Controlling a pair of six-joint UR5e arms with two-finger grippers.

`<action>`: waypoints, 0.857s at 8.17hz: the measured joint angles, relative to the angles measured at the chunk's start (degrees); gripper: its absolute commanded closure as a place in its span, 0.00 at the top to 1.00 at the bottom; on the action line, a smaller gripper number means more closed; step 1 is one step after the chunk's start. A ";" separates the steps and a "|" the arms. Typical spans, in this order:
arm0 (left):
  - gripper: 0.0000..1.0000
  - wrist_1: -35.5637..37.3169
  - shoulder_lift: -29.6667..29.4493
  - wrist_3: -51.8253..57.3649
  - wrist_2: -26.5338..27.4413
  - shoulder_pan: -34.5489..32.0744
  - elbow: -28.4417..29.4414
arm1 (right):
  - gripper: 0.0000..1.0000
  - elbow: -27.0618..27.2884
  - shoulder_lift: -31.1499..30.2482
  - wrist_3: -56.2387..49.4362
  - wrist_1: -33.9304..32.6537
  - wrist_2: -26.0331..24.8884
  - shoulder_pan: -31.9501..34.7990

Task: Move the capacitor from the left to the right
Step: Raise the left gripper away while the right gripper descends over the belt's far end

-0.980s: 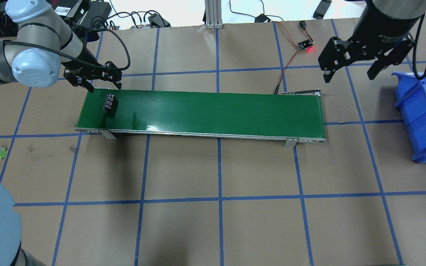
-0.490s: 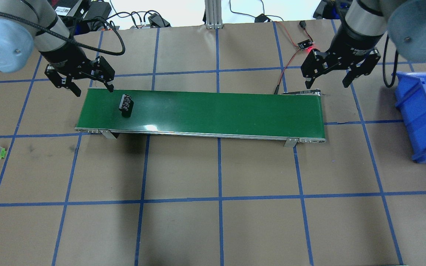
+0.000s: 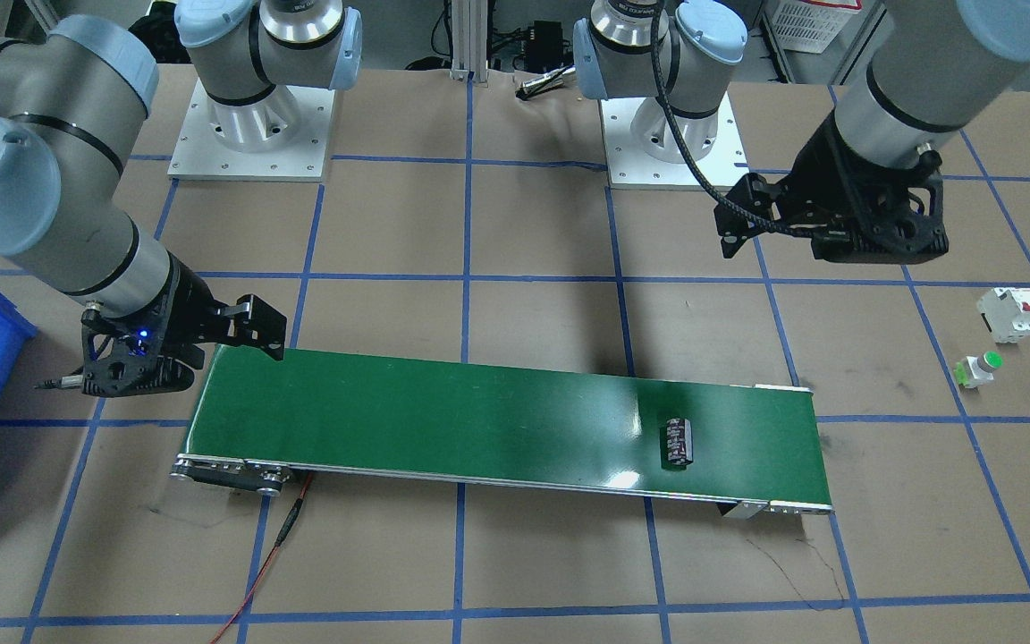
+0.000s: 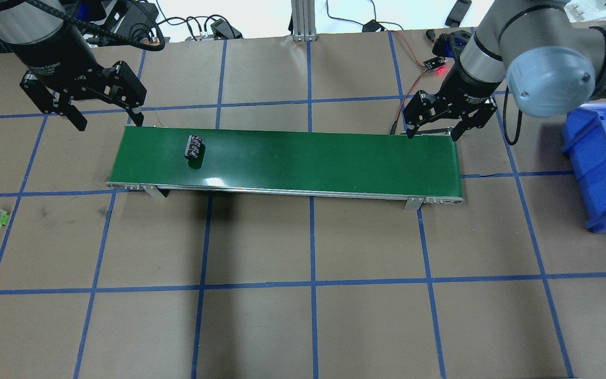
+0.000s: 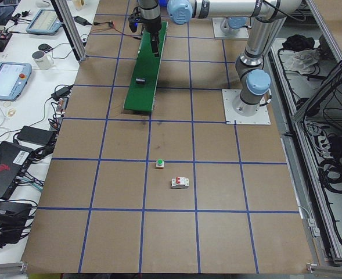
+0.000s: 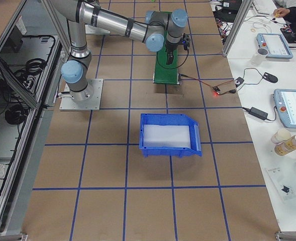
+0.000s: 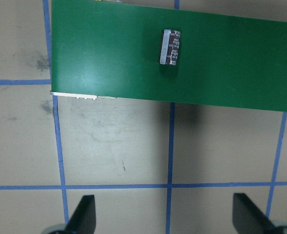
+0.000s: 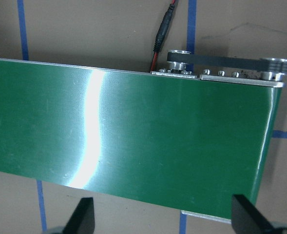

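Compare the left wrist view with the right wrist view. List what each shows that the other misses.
Left wrist only: the capacitor, lying on its side on the green belt near one end.
Right wrist only: the belt's other end, with its black drive band on metal pulleys and a red-and-black cable beside it.
Both: the green belt, the brown table with blue tape lines, and open, empty fingertips at the bottom edge, those of the left gripper and the right gripper.

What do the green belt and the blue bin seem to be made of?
The belt: probably rubber or plastic, smooth and slightly glossy; a bright glare streak shows on it. The bin: likely hard molded plastic; even blue colour, thick rim.
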 measured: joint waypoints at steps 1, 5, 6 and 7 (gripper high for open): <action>1.00 -0.55 0.36 -0.80 0.24 -1.68 0.39 | 1.00 0.47 1.24 -0.07 -0.46 2.58 -1.03; 1.00 -0.20 0.40 -4.79 0.86 -4.73 0.73 | 1.00 1.43 4.29 -0.61 -2.31 7.03 -4.00; 1.00 0.60 0.74 -4.85 0.87 -4.79 0.74 | 1.00 1.41 4.63 -0.29 -2.49 7.07 -4.08; 1.00 1.29 1.19 -4.87 0.87 -4.81 0.71 | 1.00 1.21 4.78 -0.13 -2.58 7.13 -4.10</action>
